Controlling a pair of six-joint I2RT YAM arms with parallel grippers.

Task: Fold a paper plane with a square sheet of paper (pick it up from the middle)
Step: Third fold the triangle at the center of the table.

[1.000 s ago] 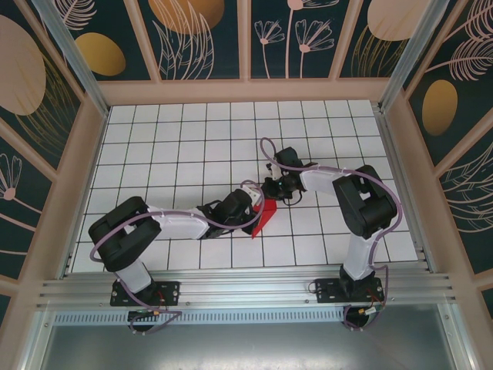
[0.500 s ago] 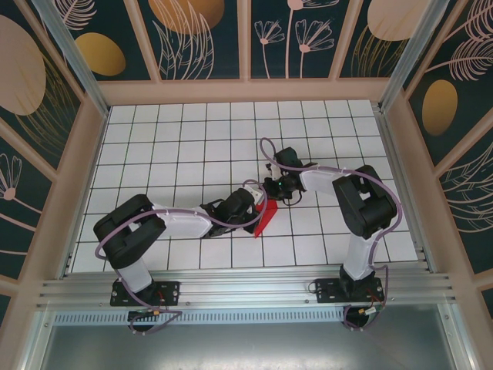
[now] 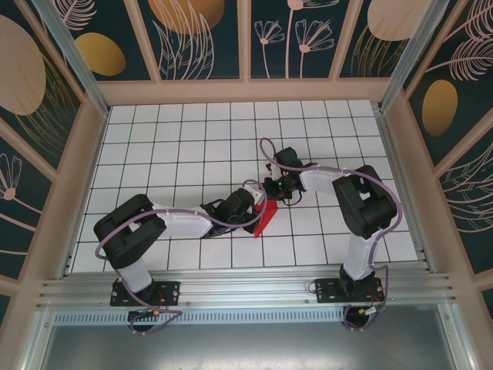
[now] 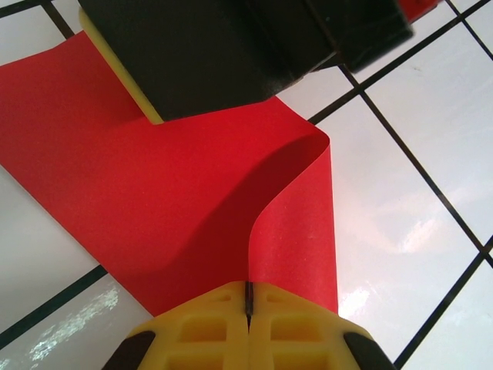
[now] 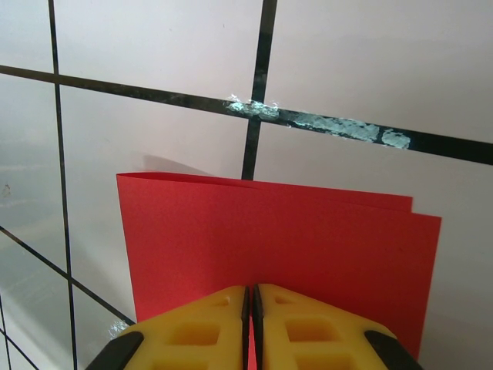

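The left gripper (image 4: 248, 308) pinches the red paper and the right gripper (image 5: 250, 304) rests on it, just below the middle of the overhead view. The left fingertips are pressed together on one edge, with the sheet curling away from them. The right ones rest on a folded, double-layered part. Beneath lies the table (image 3: 154, 139) — glossy white tiles with black grid lines. Dark teal walls (image 3: 200, 38) with peach leaf prints surround it — pale beams frame them.

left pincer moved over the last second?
Yes. The left pincer shifted slightly right across the tile grid, carrying the red paper with it. That happened early on; no shift shows in the last half second.
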